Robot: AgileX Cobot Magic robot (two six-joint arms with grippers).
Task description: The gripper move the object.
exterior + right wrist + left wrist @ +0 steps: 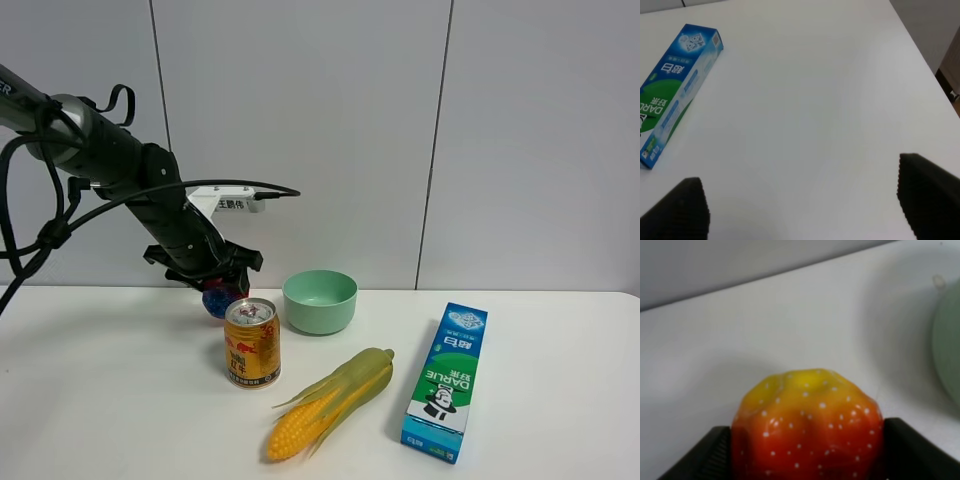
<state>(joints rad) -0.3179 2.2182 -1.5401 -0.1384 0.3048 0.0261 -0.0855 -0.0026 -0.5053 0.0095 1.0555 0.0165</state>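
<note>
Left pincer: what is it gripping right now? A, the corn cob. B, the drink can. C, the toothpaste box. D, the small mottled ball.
D: the left wrist view shows the small mottled ball squeezed between the black fingers of the left pincer.
</note>
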